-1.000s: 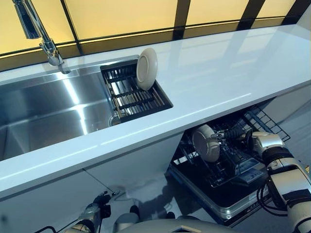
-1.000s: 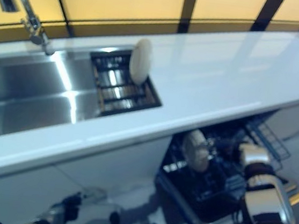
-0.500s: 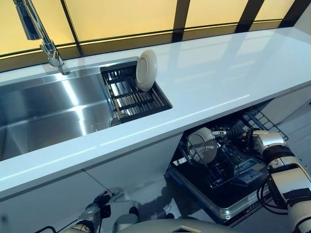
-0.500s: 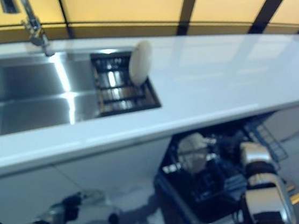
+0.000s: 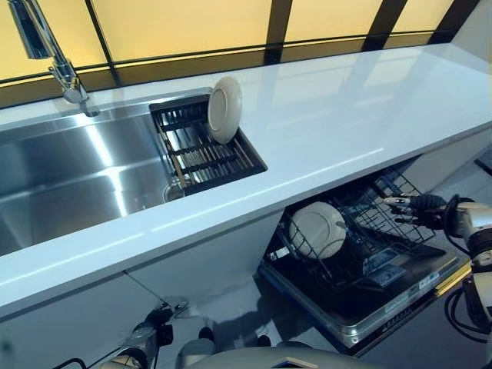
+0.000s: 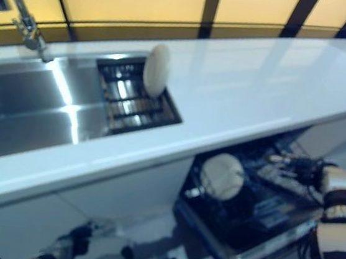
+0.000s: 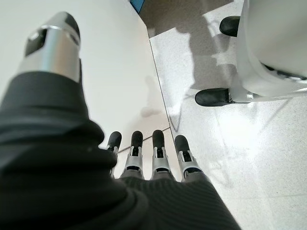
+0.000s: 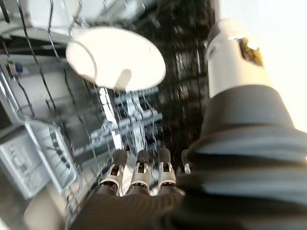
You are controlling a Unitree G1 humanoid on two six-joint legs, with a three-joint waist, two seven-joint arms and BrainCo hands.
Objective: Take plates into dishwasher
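One cream plate (image 5: 224, 109) stands on edge in the dark drying rack (image 5: 204, 150) set in the sink. A second cream plate (image 5: 317, 229) leans in the wire rack (image 5: 374, 223) of the open dishwasher under the counter; the right wrist view shows it (image 8: 115, 58) apart from my fingers (image 8: 139, 168). My right hand (image 5: 419, 209) hovers open over the rack's right part, well right of that plate, holding nothing. My left hand (image 5: 146, 335) hangs low by the cabinet front, with straight fingers (image 7: 156, 151) and nothing in it.
A long white counter (image 5: 346, 115) runs above the dishwasher. The steel sink (image 5: 69, 177) and tap (image 5: 54, 58) lie to the left. The lowered dishwasher door (image 5: 392, 304) juts out toward me. White cabinet fronts (image 5: 84, 307) fill the lower left.
My right hand has let go of the plate, which now leans in the dishwasher rack, and has drawn back to the right. The camera shifted slightly.
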